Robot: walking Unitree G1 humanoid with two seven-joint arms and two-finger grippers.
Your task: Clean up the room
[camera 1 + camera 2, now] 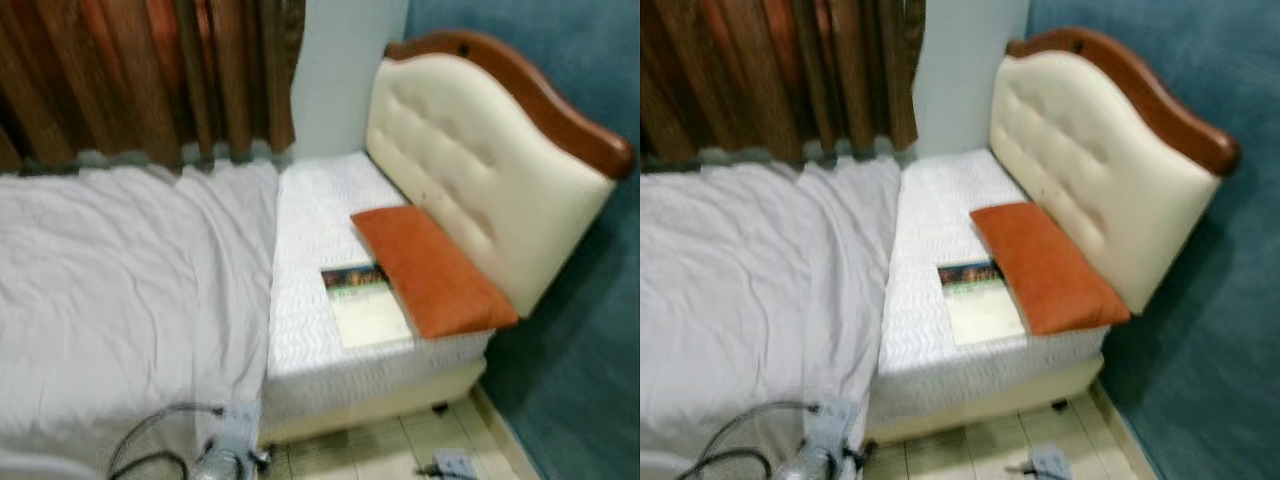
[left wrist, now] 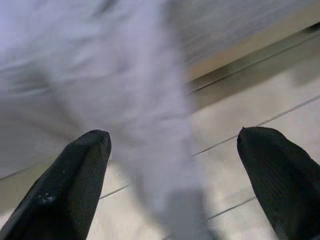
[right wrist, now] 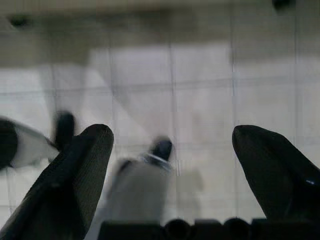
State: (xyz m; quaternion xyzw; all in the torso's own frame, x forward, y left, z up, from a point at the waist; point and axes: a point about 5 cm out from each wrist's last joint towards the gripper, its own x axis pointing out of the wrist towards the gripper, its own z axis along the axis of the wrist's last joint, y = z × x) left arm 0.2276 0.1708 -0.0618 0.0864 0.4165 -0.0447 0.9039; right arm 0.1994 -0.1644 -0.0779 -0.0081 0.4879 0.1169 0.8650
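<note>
Bedding is what I read as the job here: the grey sheet [image 1: 120, 290] is drawn over the far side of the mattress [image 1: 320, 200] and stops short of the headboard [image 1: 470, 150], leaving quilted white bare. On that bare part lie 1 orange pillow [image 1: 432, 270] against the headboard and 1 flat book [image 1: 362, 300] touching the pillow's near edge.

My left gripper [image 2: 172, 150] hangs low with its 2 fingers spread wide, empty, and a fold of the sheet drapes just ahead of it over the tiled floor [image 2: 260, 125]. My right gripper [image 3: 172, 145] is likewise spread and empty, pointed down at tiles, well below the bed's top.

I judge the sheet soft and light, likely to slide and bunch; its hanging hem, nearest the left fingers, is where I'd pinch. The pillow should squash, so take a corner. The book looks thin and stiff; its overhanging-free edges will be awkward, so slide it first.
</note>
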